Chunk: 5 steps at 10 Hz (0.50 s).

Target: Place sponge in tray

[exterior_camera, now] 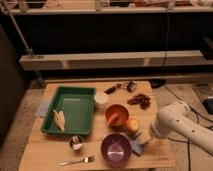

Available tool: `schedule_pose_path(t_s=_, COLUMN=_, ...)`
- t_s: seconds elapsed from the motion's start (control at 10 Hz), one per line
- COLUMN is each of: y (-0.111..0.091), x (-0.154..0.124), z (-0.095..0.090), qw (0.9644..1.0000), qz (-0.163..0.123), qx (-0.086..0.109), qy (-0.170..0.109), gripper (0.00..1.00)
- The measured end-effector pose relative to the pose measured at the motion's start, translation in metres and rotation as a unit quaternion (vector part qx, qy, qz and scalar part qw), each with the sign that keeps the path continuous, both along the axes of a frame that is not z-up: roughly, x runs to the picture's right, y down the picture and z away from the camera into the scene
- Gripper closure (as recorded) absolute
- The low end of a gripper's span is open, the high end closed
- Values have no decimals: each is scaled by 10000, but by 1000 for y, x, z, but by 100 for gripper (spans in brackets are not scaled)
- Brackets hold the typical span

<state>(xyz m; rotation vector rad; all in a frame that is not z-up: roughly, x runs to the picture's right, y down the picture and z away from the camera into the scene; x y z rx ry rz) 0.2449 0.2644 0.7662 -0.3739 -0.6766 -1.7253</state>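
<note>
The blue sponge [136, 146] lies on the wooden table just right of the purple bowl [116, 149], partly covered by my arm. The green tray [75, 106] sits at the table's left with a pale yellow item [60, 119] in it. My gripper [145, 141] is at the end of the white arm [175, 125], raised above the table by the sponge's right edge, near the table's front right.
An orange bowl [117, 115], a round fruit [133, 125] and a white cup [101, 100] stand between tray and arm. A small metal cup [76, 143] and a fork [77, 161] lie in front. Dark small items [140, 100] sit at the back right.
</note>
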Motion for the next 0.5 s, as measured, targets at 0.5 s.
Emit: schedule_pose_path(t_s=0.5, y=1, x=-25, z=10, qw=9998, qz=-84, qx=-147, qy=-63, gripper=20)
